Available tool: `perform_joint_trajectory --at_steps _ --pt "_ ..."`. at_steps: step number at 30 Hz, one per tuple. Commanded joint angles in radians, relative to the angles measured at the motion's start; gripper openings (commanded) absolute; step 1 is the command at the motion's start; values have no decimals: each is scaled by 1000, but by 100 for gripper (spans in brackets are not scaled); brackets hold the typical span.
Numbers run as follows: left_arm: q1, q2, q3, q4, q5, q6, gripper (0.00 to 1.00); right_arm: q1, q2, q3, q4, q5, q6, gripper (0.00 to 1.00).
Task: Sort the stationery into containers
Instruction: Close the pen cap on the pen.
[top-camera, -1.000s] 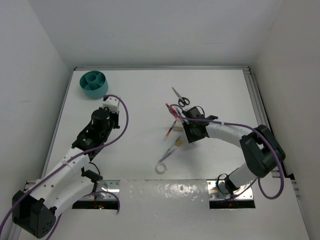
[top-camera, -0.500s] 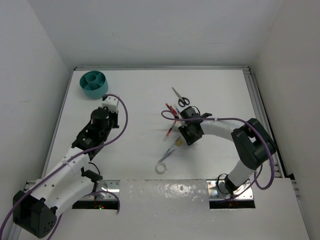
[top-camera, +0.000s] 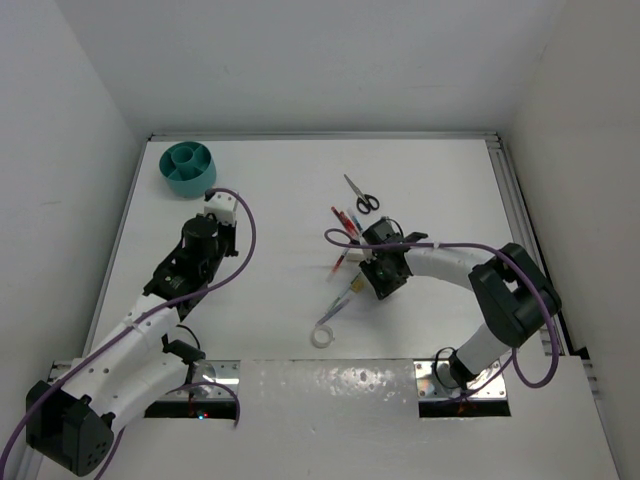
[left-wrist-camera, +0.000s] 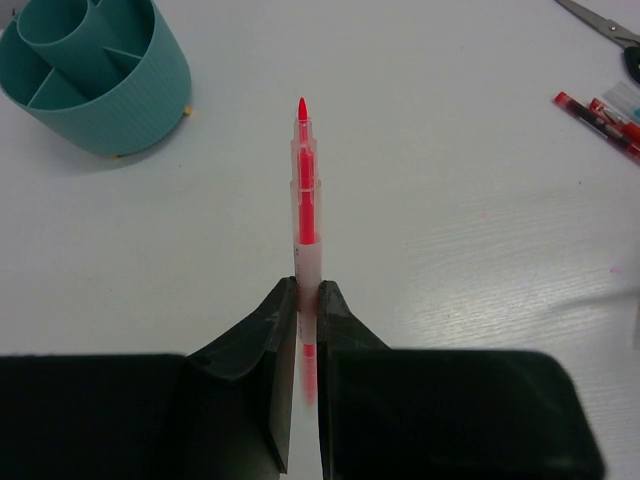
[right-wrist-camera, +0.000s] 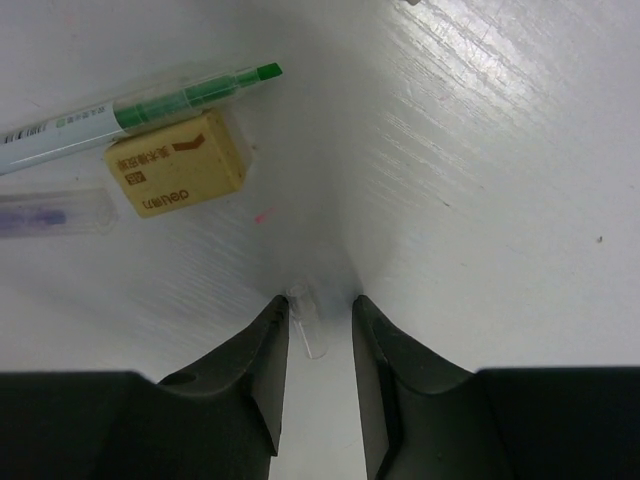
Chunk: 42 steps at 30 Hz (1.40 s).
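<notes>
- Step in hand: L arm is at a standstill. The left end effector (left-wrist-camera: 307, 300) holds a red pen (left-wrist-camera: 303, 190) still in the air, while the R arm lines up a pick in the loose pile.
- Left end effector: jaws narrow, clamped on the pen's rear barrel. The red tip sticks out straight ahead, clear of the bench (left-wrist-camera: 480, 230).
- Organiser sits ahead and to the L of the pen tip, near but not under it. It's in the far-L corner of the bench in the top view, and the compartments I can see look empty.
- Next for L, my guess: swing L and forward, tip the pen nose-down over one compartment, then let go. The dividers make narrow slots, so the tip needs to be centred first.
- Right end effector (right-wrist-camera: 318, 310): jaws part-way apart, low to the bench, nothing clamped. A thin clear sliver (right-wrist-camera: 304, 318) lies right at the L finger's tip; can't tell what it is, nor if they touch.
- Tan eraser (right-wrist-camera: 178, 165) and green pen (right-wrist-camera: 150, 108) lie side by side, ahead and L of the R jaws, outside the gap.
- Next for R, prob.: finish closing the jaws where they are.
- Left to sort: scissors (top-camera: 362, 195), tape ring (top-camera: 321, 337), other pens. Early in the job, I'd judge.
</notes>
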Motion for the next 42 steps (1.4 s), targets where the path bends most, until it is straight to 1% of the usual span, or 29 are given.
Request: perform_joint_trajectory --at_steps 1,3,4,7,9,12,14,15,17,18,19,20,22,23,25,26,28,29,31,32,35,41,42 --pt "15 -13 11 43 7 -7 0 14 4 -35 -2 -4 10 31" --pt "15 -15 11 38 2 -4 0 18 12 -30 0 -4 18 26" --pt "13 -16 13 38 1 -2 0 20 15 -29 -1 -1 20 22" --pt "13 -16 14 37 -1 1 0 20 18 -24 -11 13 20 14" --pt "13 -19 11 38 -1 1 0 18 4 -24 -14 14 20 1" --pt "15 -21 14 37 30 4 0 18 -22 -13 -31 14 35 0" --pt "15 -24 17 32 75 17 0 18 -54 19 -35 -1 64 0" --pt "15 -25 19 33 144 25 0 20 -101 33 -31 -8 76 0" --pt "15 -36 19 44 238 69 0 18 -161 89 -21 -15 128 0" --pt "15 -45 17 55 354 85 0 18 -190 111 -6 -15 145 0" --pt "15 -50 17 60 417 118 0 18 -251 158 6 -15 179 0" --pt "13 -60 19 73 539 135 0 20 -279 178 38 -16 193 0" --pt "13 -70 28 81 673 172 0 21 -347 239 77 -10 224 0" --pt "13 -71 32 89 800 185 0 21 -364 258 100 -9 251 0" --pt "13 -61 45 104 893 173 0 34 -398 306 170 -10 302 0" --pt "11 -50 51 116 962 163 0 41 -405 318 228 -10 316 0" --pt "7 -13 81 121 1019 142 0 78 -412 343 300 -4 360 0" --pt "4 1 89 119 1052 131 0 87 -415 347 375 -2 374 0" --pt "-11 27 111 113 1051 96 0 115 -412 359 445 5 421 0" --pt "-18 31 115 112 1039 85 0 123 -410 361 521 11 435 0" --pt "-30 38 123 113 1021 62 0 153 -395 358 627 22 472 0" --pt "-33 42 145 136 965 -53 0 202 -370 350 736 14 485 0" --pt "-35 39 145 173 965 -67 0 210 -373 341 750 16 486 0"
